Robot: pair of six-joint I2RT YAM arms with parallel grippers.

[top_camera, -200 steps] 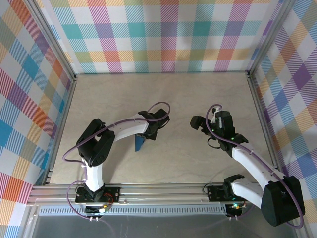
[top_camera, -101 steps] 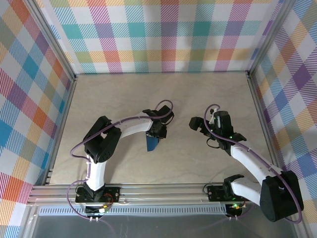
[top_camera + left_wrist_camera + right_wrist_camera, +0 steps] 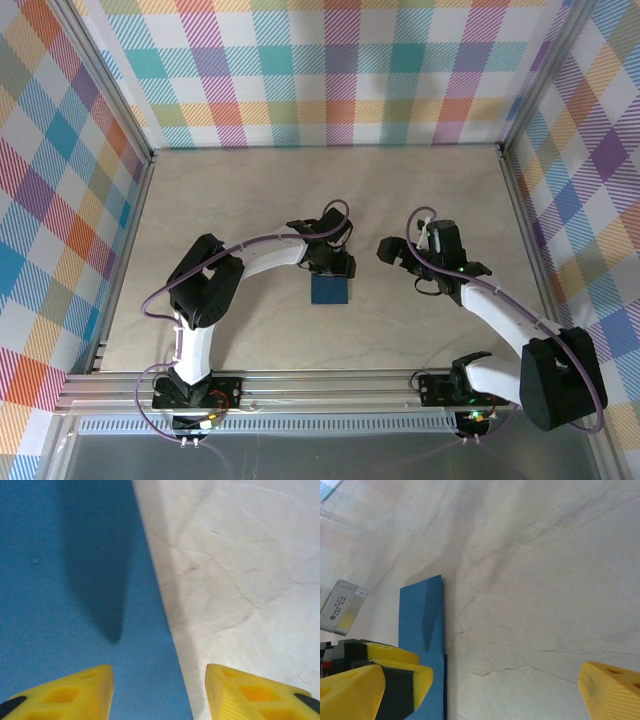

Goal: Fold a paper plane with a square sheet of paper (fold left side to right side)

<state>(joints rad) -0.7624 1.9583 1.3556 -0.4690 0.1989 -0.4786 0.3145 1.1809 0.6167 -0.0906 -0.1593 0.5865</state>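
Note:
The dark-blue sheet of paper lies flat on the table just below my left gripper. In the left wrist view the paper covers the left half, and its right edge runs down between the two yellow fingers. The left gripper is open, with nothing pinched. My right gripper hovers to the right of the paper, apart from it. In the right wrist view the paper lies at the left by one finger, with a darker under-layer edge showing. The right gripper is wide open and empty.
The pale marbled tabletop is fenced by checked walls at the back and sides. An aluminium rail runs along the near edge by the arm bases. A small metal block shows at the left of the right wrist view.
My left gripper swept to the right, bringing the paper over with it. The paper went from a narrow upright sliver to a flat rectangle further right. The right gripper edged slightly left.

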